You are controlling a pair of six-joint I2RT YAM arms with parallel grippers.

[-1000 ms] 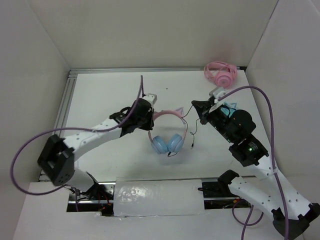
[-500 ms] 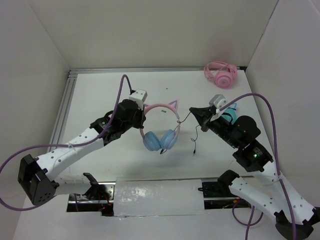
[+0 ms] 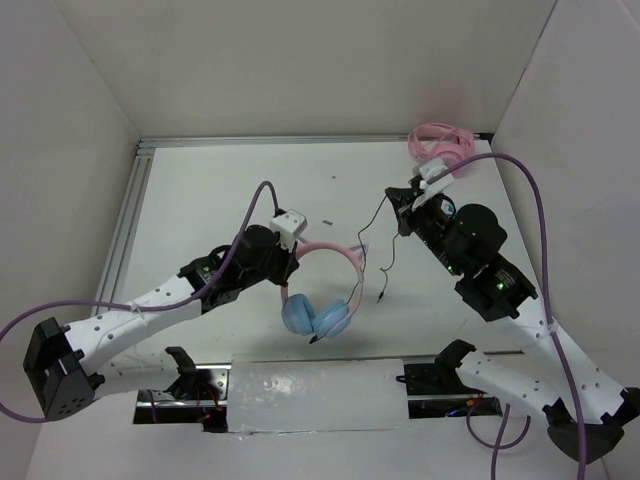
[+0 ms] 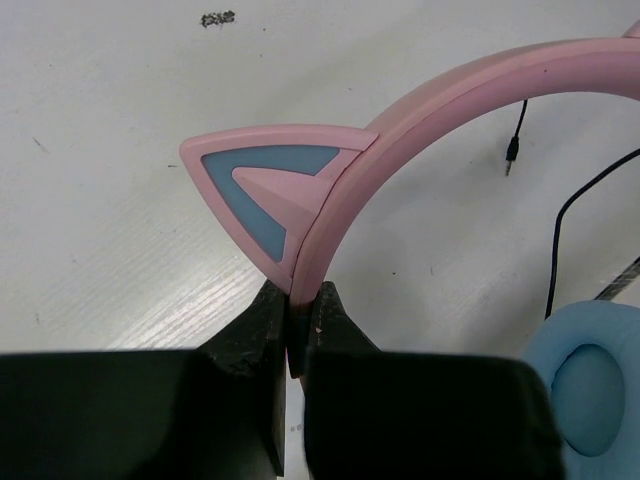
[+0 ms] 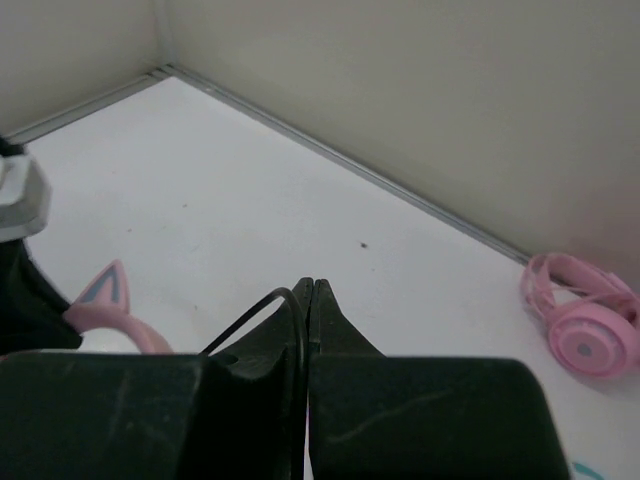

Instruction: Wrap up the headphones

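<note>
The headphones [image 3: 325, 270] have a pink cat-eared headband [image 4: 440, 110] and light blue ear cups [image 3: 314, 317]. They hang above the middle of the table. My left gripper [image 3: 291, 255] is shut on the headband just below one cat ear [image 4: 265, 185], as the left wrist view [image 4: 297, 305] shows. The thin black cable [image 3: 368, 235] runs from the cups up to my right gripper [image 3: 396, 196], which is shut on it; the cable [image 5: 250, 320] loops over the left finger in the right wrist view [image 5: 310, 292]. The plug end [image 3: 381, 297] dangles free.
All-pink headphones [image 3: 440, 140] lie in the far right corner, also in the right wrist view [image 5: 585, 320]. White walls enclose the table on three sides. A metal rail [image 3: 130, 215] runs along the left edge. A pale block [image 3: 318, 395] lies at the near edge.
My left gripper has carried the headphones nearer and slightly left. My right gripper has barely moved and still holds the cable.
</note>
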